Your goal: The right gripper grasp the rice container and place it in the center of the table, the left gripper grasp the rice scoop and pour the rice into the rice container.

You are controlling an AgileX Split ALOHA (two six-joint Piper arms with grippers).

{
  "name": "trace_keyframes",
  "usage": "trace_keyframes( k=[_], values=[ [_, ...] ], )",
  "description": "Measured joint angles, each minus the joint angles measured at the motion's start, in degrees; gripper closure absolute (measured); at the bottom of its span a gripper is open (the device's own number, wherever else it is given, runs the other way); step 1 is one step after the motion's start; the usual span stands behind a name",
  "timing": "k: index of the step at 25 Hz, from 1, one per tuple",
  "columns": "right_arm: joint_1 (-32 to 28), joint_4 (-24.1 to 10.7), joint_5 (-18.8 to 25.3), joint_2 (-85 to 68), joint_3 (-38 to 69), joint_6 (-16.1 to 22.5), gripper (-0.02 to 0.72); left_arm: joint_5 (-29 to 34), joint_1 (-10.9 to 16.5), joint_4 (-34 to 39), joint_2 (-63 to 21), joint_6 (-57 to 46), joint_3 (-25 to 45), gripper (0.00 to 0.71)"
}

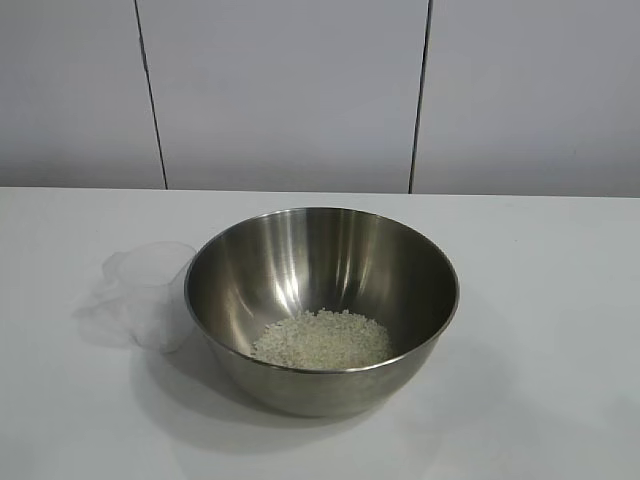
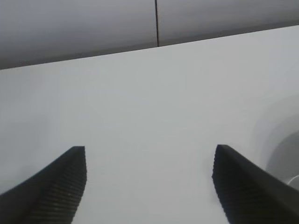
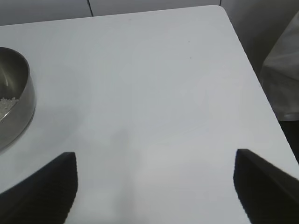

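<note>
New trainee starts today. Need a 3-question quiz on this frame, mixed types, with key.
1. True or false: the rice lies in the bowl.
2. Where does the scoop stand, in the exterior view? A) inside the bowl B) on the table, at the bowl's left C) held in a tool
3. Fill in: the left tool and the right tool both hold ____.

Key: 1 true; 2 B; 3 nothing, both are open over bare table.
</note>
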Motion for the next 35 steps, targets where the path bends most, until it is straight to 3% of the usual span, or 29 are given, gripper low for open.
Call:
trace_keyframes(
  k=[3,7,11,13,18,22,27,35],
  values=[
    [0.0,0.0,0.0,0.0,0.0,0.0,0.083,0.1,2.4,0.0,-1.8,0.1,-0.1,0.053],
    [0.0,0.0,0.0,0.0,0.0,0.0,0.083,0.3,2.4,-2.2,-5.7,0.2,-0.1,0.053],
    [0.0,0.0,0.0,0.0,0.0,0.0,0.083,2.8,2.0,-10.5,-11.0,1.4,-0.1,0.053],
    [0.0,0.0,0.0,0.0,0.0,0.0,0.083,5.2,0.1,-14.4,-14.0,3.4,-0.2,0.053],
    [0.0,0.0,0.0,0.0,0.0,0.0,0.083,9.5,-8.6,-17.3,-20.9,4.5,-0.2,0.053],
    [0.0,0.0,0.0,0.0,0.0,0.0,0.083,13.2,-11.2,-16.6,-27.4,2.1,-0.2,0.053],
    [0.0,0.0,-0.1,0.0,0.0,0.0,0.083,13.7,-12.8,-8.9,-38.6,-5.7,1.1,0.053],
    [0.0,0.0,0.0,0.0,0.0,0.0,0.083,15.5,-19.4,5.5,-63.2,-19.7,18.1,0.053]
  ],
)
